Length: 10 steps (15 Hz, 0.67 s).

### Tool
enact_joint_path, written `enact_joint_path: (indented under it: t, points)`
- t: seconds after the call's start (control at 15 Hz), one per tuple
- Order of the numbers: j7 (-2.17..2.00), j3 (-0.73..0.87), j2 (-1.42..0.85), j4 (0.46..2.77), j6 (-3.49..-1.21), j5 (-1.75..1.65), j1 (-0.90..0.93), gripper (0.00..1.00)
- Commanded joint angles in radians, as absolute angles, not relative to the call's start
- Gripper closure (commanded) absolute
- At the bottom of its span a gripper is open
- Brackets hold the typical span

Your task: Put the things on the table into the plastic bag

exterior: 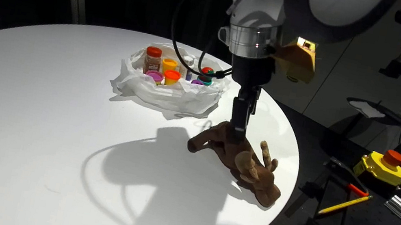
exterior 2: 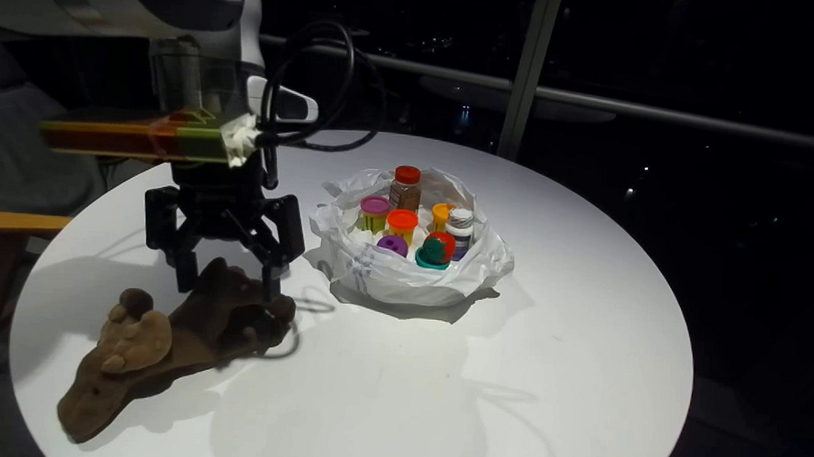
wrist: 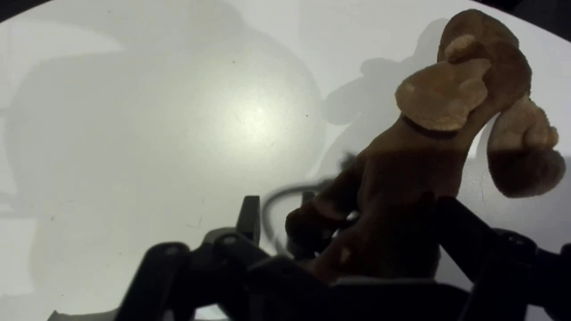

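A brown plush animal with tan ears lies on its side near the rim of the white table. My gripper points straight down over its body, fingers spread wide to either side. In the wrist view the plush runs between the fingers, the right finger seeming to touch or overlap it. The plastic bag stands with its mouth wide apart, white and crumpled. Inside it are a red-lidded jar, a purple-lidded cup, an orange-lidded cup, a white bottle and a red ball.
Bare table surface stretches across the side away from the plush. Black cables loop from the wrist beside the gripper. Off the table, a yellow box with a red button and a pencil sit on a dark bench.
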<state>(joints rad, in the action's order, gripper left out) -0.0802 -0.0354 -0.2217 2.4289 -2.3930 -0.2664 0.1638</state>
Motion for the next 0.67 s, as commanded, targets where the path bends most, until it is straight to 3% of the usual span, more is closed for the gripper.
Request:
enact_joint_path:
  t: [0.0, 0.6]
  points:
    - [0.029, -0.053, -0.161, 2.539, -2.512, -0.235, 0.114, 0.00]
    - [0.413, -0.159, -0.174, 2.554, -2.616, 0.029, 0.038, 0.00]
